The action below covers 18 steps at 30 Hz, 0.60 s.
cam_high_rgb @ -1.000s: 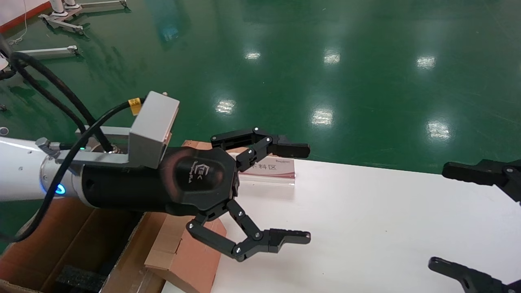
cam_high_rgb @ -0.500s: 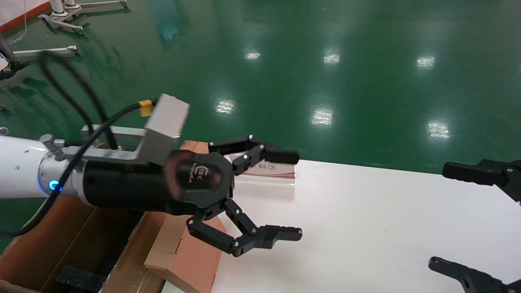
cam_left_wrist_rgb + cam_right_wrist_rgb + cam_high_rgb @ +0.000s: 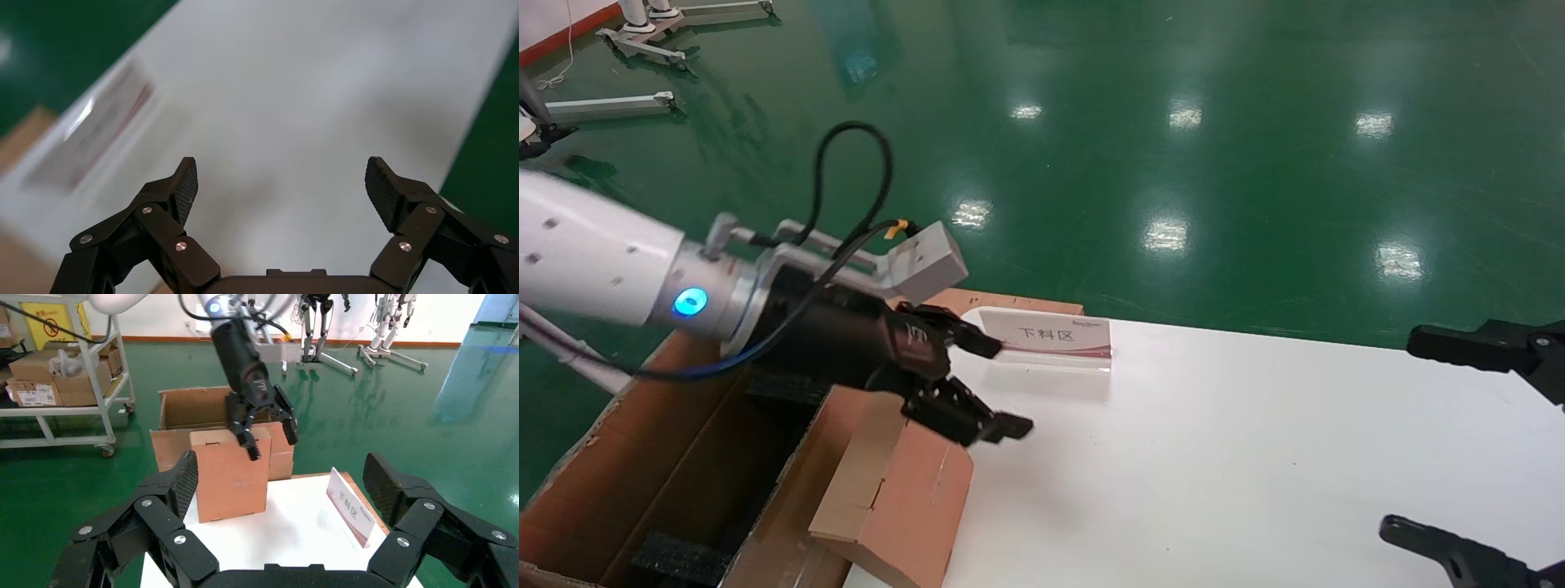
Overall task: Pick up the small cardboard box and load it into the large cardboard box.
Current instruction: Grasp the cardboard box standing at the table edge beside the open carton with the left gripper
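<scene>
Your left gripper [image 3: 985, 388] hangs with its black fingers spread wide, just above the upper edge of the small reddish-brown cardboard box [image 3: 903, 490], which stands upright at the left edge of the white table [image 3: 1254, 457]. Just beyond it the white-and-pink sign card [image 3: 1054, 336] stands upright, closing off the far-left corner. Left of the table, the large brown corrugated cardboard box [image 3: 641, 441] gapes open at the top, with black foam blocks [image 3: 674, 559] inside it. The table's middle lies bare. Your right gripper [image 3: 1483, 441] waits spread open at the table's right edge.
</scene>
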Motion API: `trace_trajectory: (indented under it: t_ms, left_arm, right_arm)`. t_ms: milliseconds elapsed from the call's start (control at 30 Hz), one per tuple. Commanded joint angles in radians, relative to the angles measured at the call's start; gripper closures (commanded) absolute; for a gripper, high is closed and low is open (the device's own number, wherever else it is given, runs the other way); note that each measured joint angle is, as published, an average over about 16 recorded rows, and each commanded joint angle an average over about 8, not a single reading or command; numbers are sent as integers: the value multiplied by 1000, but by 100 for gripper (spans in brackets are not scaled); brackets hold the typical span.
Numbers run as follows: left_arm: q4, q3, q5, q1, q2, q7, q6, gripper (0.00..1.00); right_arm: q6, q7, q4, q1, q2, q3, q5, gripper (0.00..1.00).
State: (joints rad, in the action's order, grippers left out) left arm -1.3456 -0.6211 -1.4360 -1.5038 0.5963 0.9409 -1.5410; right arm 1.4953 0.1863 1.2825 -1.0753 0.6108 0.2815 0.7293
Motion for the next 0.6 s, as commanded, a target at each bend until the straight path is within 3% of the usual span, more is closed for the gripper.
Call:
trace_trajectory:
  t_ms: [33, 333, 600]
  left_arm:
    - [1, -44, -94, -62, 21, 105, -23, 0]
    - [-4, -269, -301, -258, 87, 412, -39, 0]
    - [-4, -461, -302, -377, 111, 570, -42, 0]
  right_arm:
    - [0, 0, 0, 0, 0, 0, 0, 0]
    - [0, 0, 0, 0, 0, 1, -1, 0]
    - [-1, -1, 0, 0, -1, 1, -1, 0]
